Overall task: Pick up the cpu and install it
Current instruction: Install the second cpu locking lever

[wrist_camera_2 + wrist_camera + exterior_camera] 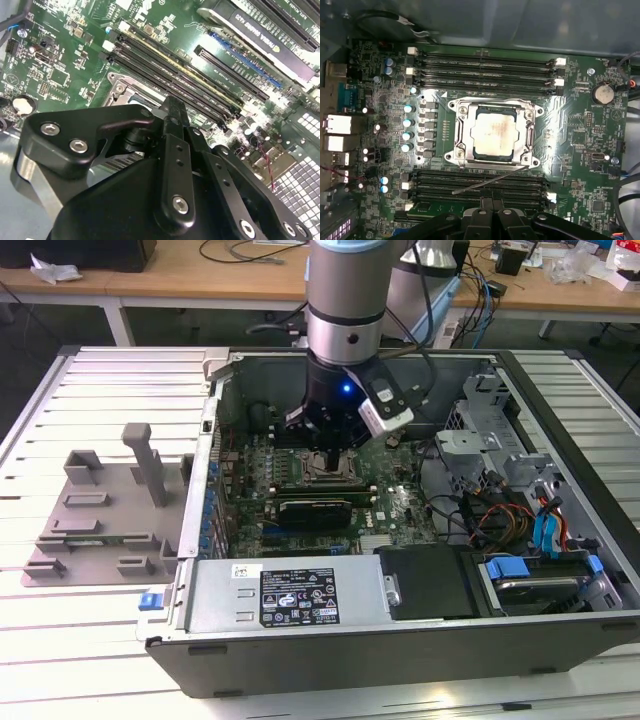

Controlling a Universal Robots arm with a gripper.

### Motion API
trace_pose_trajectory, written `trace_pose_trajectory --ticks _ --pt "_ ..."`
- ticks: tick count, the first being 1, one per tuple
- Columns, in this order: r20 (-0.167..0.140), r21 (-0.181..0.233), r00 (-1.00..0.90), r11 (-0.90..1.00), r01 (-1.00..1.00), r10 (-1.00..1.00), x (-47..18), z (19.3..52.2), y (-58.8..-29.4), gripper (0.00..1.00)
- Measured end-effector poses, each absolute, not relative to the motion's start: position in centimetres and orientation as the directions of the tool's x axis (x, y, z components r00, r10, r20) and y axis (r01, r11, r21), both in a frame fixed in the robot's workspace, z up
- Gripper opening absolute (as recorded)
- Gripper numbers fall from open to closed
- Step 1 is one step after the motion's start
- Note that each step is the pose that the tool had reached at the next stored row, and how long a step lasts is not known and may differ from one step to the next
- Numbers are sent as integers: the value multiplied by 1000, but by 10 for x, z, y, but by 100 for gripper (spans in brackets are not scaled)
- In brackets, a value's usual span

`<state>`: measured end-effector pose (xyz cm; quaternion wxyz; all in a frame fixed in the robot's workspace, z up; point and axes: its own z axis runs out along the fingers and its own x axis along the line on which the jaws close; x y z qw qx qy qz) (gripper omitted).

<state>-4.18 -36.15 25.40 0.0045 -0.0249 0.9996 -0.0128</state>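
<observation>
The cpu is a small flat square chip with a pale, shiny metal top. It lies flat and level inside the square metal socket frame, between the two banks of memory slots.

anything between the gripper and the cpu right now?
Only the socket's thin metal lever. In the first wrist view the cpu already sits in the socket frame on the motherboard, its top uncovered. The gripper is beside it over the memory slots.
</observation>
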Motion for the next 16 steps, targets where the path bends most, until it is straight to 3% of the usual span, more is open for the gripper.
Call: trace_pose_trajectory --ticks 16 --pt "-8 -26 -999 999 -47 -47 -46 236 -358 11"
